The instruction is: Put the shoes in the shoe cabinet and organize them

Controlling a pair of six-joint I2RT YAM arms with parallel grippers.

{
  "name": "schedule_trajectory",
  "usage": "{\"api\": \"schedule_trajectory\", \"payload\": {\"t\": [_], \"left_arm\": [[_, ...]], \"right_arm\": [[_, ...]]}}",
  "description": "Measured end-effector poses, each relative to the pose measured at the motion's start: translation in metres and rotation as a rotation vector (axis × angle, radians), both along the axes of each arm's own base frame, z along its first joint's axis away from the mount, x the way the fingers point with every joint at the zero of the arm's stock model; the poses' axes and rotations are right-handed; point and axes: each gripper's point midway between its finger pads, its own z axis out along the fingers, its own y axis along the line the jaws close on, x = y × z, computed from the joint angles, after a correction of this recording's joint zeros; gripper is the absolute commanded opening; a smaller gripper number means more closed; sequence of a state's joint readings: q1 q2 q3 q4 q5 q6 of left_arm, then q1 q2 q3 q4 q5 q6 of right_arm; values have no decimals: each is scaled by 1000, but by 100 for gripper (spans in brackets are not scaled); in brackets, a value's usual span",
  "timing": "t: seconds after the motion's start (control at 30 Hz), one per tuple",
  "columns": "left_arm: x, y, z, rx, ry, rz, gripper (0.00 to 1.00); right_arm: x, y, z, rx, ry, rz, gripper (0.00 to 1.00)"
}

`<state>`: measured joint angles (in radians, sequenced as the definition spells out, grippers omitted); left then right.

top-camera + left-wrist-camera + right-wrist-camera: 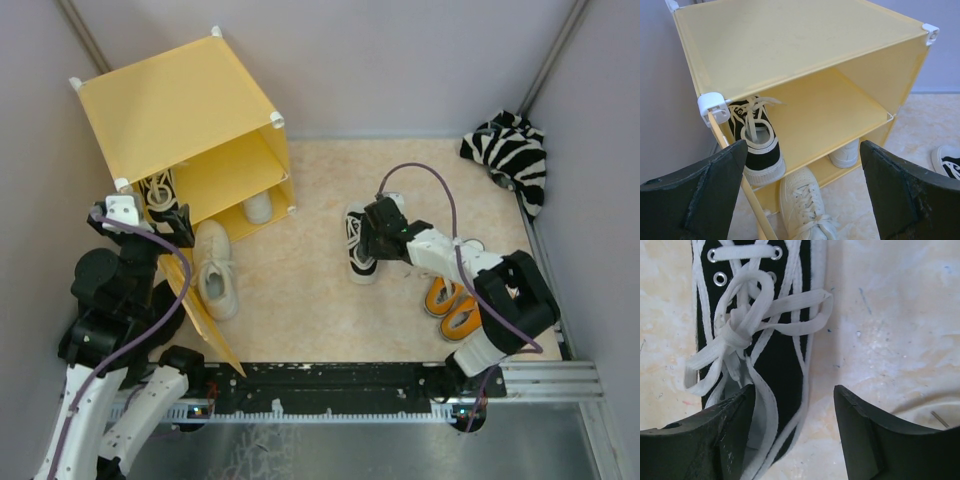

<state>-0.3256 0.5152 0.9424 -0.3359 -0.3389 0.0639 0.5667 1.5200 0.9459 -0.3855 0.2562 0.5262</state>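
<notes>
Straddling the heel end of a black-and-white shoe (760,340) at tabletop (320,300) centre, the right pincer (368,240) has one finger inside the shoe opening and one outside; jaws apart, grip not confirmed. Left pincer (800,195) open, holding nothing, facing the yellow cabinet (180,110) far left. Black shoe (757,145) sits on cabinet's upper shelf; cream shoe (258,208) on lower level. Cream shoe (215,270) lies just in front. Orange pair (450,305) near right. Striped cloth (512,155) far right.
</notes>
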Motion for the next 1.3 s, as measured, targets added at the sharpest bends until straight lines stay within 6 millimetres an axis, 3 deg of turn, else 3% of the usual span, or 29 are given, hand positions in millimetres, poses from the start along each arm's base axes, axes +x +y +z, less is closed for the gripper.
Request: {"api": "schedule_trajectory", "payload": {"t": [0.23,0.27,0.37,0.57,0.73,0.83,0.93,1.07,1.17,1.3], "left_arm": [[0,1,-1,16,1,2,99],[0,1,-1,17,1,2,99],[0,1,-1,19,0,2,99],[2,0,-1,24,3,3,99],[3,0,4,24,1,4,99],[0,1,11,19,-13,4,99],[-2,2,18,14,-28,4,99],[-5,3,24,10,-42,4,99],[-7,6,22,10,-35,16,99],[-8,13,15,15,-7,56,99]], "right_arm": [[-4,17,-28,65,49,49,61],[-4,18,-29,70,49,52,53],[-2,24,-32,89,51,66,0],[4,31,-28,99,8,60,0],[-31,57,-15,23,37,176,0],[-57,79,6,2,47,270,0],[-74,94,41,24,14,335,0],[-81,95,82,84,-52,363,0],[-83,97,97,104,-74,398,0],[-87,122,114,159,-67,511,0]]}}
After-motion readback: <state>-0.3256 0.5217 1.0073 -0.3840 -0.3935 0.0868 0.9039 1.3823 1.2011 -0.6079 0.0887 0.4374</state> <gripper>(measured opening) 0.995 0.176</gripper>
